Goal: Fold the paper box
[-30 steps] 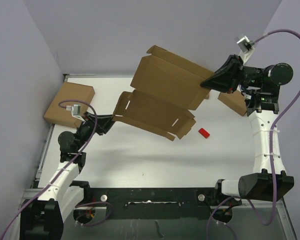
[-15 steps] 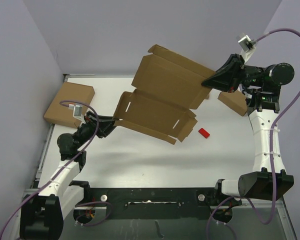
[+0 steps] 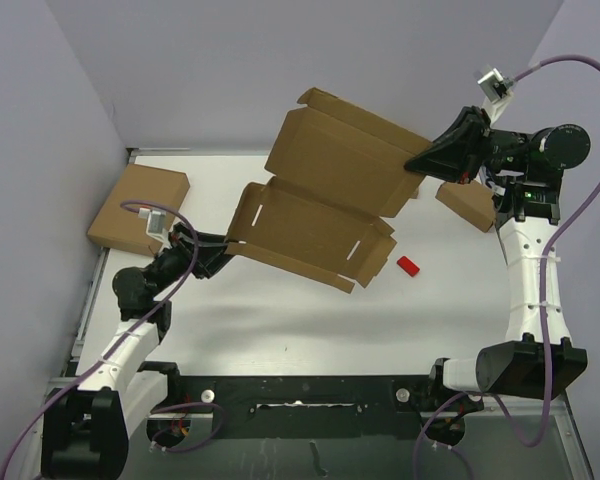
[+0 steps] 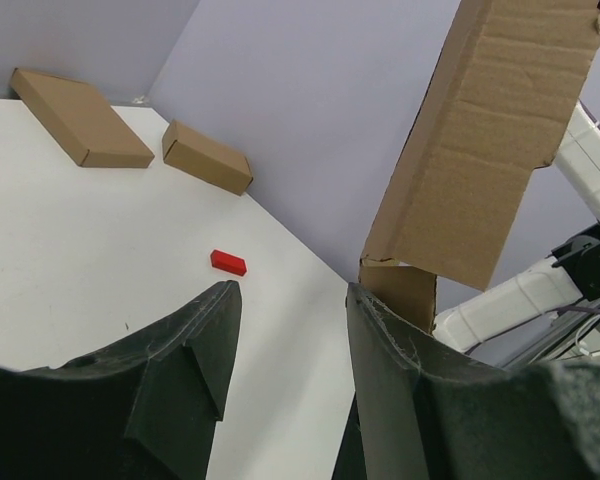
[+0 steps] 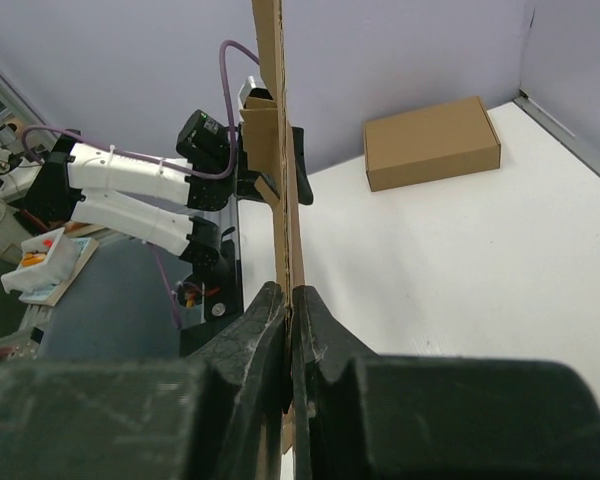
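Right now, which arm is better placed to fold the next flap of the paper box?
Left. The left end effector is open, empty and right beside the paper box's left edge. The right end effector is shut on the box's upper panel, holding it up.

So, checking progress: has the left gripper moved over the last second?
Yes: left gripper crept slightly toward the near side of the table.

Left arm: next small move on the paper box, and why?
Probably slide the left fingers sideways onto the near flap of the paper box, then close. They stand apart with no cardboard between them, while the right fingers pinch the box's opposite edge, holding it aloft.
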`<state>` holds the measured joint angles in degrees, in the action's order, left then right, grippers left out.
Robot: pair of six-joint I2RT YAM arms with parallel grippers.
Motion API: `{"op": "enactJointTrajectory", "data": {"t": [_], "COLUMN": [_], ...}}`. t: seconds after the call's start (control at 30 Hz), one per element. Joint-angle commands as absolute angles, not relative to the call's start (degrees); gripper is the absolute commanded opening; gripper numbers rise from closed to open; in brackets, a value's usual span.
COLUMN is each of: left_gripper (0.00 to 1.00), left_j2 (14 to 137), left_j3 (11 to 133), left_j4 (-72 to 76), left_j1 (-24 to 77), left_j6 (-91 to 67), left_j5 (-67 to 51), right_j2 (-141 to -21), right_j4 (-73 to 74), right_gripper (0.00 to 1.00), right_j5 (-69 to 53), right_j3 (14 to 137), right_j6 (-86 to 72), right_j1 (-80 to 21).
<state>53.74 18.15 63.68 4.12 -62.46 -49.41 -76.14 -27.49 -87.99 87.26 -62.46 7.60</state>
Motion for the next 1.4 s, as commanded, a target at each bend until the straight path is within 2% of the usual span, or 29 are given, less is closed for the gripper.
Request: {"op": "enactJointTrajectory", "data": {"t": [0.0,0.23,0.93,1.37], "left_gripper": [0.46,0.5,0.51,0.49], "left_j2": [53.41,52.1,56.37,58.51], "left_j3": [19.07,19.07,20.06,22.22], "left_j4": [68.11,68.44,73.03,70.64], "left_j1": [2.53,1.32,5.16,9.82], "left_j6": [-64.48,-66.26,-68.49,-65.16], "left_j5": [-50.41,-50.07,-52.38,-49.28], "right_j2": [-76.09,-76.03,-75.46,-74.62], "right_j4": [-30.3,-30.39,-30.74,-31.81], "right_gripper": [0.0,0.0,0.0,0.0], "right_j5": [-87.71,-87.72,-86.84,-86.75], "right_j3": [90.23,90.01,88.92,88.35], "right_j6": [-63.39,-63.53,-64.06,-65.32], "right_j1": [8.35,8.61,8.61,8.61]}}
